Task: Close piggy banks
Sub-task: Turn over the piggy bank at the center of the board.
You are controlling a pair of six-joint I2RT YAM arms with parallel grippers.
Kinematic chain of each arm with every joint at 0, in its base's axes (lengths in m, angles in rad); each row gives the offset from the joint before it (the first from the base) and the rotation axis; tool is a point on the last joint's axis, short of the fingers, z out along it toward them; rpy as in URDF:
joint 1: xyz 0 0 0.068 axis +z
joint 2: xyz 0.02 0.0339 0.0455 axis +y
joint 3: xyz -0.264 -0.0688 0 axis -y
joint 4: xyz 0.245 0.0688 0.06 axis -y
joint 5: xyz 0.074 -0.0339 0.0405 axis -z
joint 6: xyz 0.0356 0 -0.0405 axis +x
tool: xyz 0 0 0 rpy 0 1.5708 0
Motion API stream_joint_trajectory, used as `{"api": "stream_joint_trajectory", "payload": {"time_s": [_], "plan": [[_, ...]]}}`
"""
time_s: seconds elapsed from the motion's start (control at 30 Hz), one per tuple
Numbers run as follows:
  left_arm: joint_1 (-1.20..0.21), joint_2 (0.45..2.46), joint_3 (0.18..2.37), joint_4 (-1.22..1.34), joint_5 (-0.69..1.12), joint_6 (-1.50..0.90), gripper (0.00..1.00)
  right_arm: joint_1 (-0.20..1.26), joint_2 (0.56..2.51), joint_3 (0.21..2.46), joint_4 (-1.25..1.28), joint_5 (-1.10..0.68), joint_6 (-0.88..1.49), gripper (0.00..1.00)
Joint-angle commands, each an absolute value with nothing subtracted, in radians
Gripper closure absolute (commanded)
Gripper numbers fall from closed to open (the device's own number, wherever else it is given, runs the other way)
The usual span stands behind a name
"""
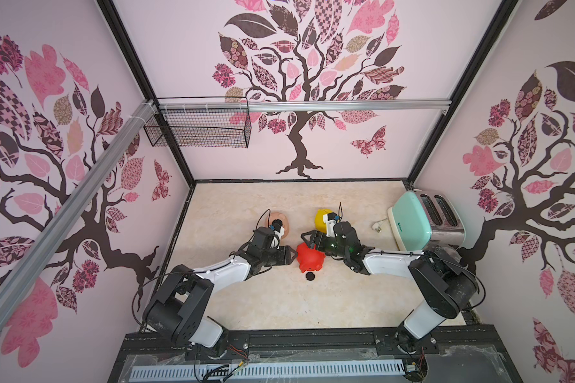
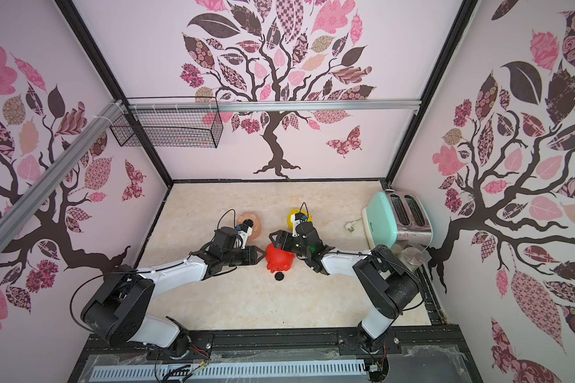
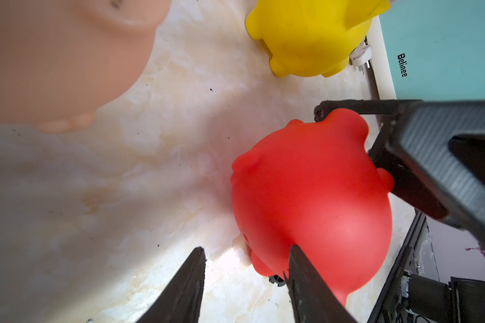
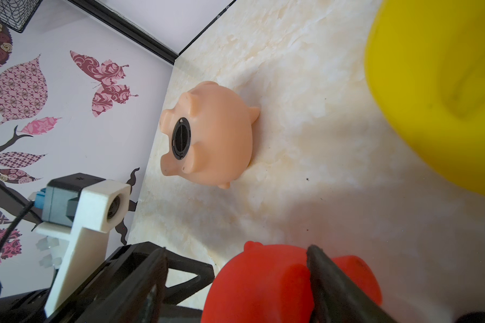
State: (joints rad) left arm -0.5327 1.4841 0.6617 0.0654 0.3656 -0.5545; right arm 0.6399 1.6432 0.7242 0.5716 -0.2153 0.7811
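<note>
Left gripper (image 3: 247,247) jaws part-open, one finger (image 3: 305,279) touching red pig (image 1: 309,257) mid-table; right gripper (image 4: 235,247) spread wide, straddling pig, not clamped. Plug (image 1: 310,276) just beside pig, robot-side; left arm (image 1: 213,268) looks nearer.

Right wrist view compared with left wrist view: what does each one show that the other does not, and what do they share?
Only the right wrist view: the belly of the peach pig, with a black plug seated in it, and the butterfly decal on the wall. Only the left wrist view: the mint-green toaster and a white mains plug near it. Both: the red pig, the yellow pig, the peach pig itself and the marble tabletop.
</note>
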Motion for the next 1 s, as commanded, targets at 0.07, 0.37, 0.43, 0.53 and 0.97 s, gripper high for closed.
{"api": "stream_joint_trajectory", "payload": {"time_s": [0.07, 0.37, 0.43, 0.53, 0.97], "plan": [[-0.541, 1.471, 0.651, 0.071, 0.352, -0.559, 0.50, 0.644, 1.577, 0.719, 0.508, -0.185, 0.696, 0.15], [-0.541, 1.465, 0.645, 0.074, 0.354, -0.561, 0.50, 0.637, 1.518, 0.639, 0.543, -0.165, 0.682, 0.12], [-0.541, 1.465, 0.642, 0.075, 0.354, -0.560, 0.50, 0.635, 1.508, 0.611, 0.580, -0.163, 0.685, 0.10], [-0.541, 1.463, 0.640, 0.078, 0.354, -0.563, 0.50, 0.634, 1.512, 0.599, 0.604, -0.176, 0.692, 0.10], [-0.544, 1.482, 0.647, 0.078, 0.362, -0.559, 0.50, 0.635, 1.579, 0.598, 0.730, -0.184, 0.782, 0.10]]}}
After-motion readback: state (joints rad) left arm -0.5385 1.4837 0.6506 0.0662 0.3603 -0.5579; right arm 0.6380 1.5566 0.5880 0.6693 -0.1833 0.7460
